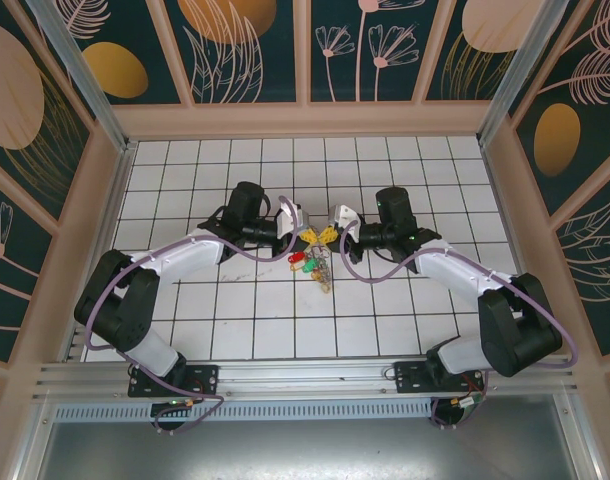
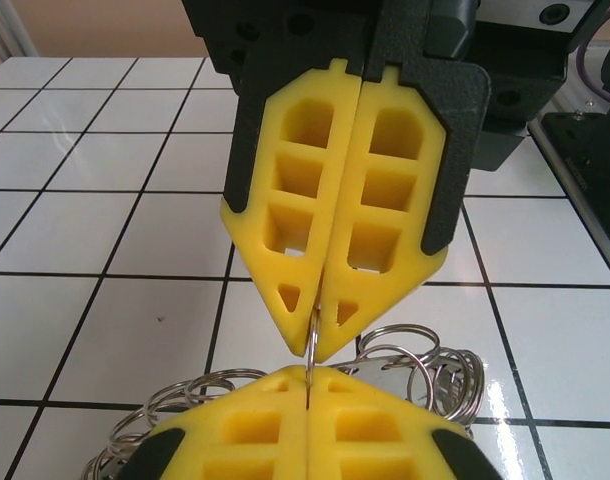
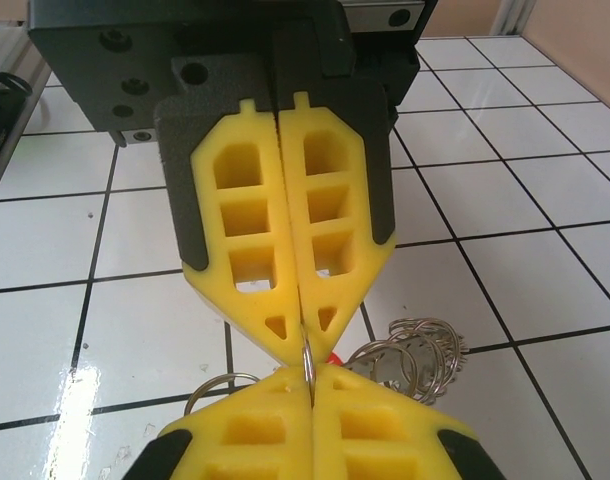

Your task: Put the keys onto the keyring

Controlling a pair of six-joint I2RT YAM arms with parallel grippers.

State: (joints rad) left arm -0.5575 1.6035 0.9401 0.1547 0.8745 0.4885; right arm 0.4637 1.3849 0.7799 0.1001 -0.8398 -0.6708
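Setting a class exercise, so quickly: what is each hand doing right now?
Left hand: closed, pinching the keyring wire.
Right hand: closed, tip to tip with the left, pinching the same wire.

A robot test cell in a lab — a built enclosure, not a lived-in room. The white tiled tabletop (image 1: 405, 170) is walled behind and to both sides by panels (image 1: 245, 45) printed with leaves and flowers, held in aluminium posts (image 1: 70, 70). Along its near edge an aluminium rail (image 1: 305, 375) carries the cabled left arm (image 1: 180, 258) and right arm (image 1: 455, 268).
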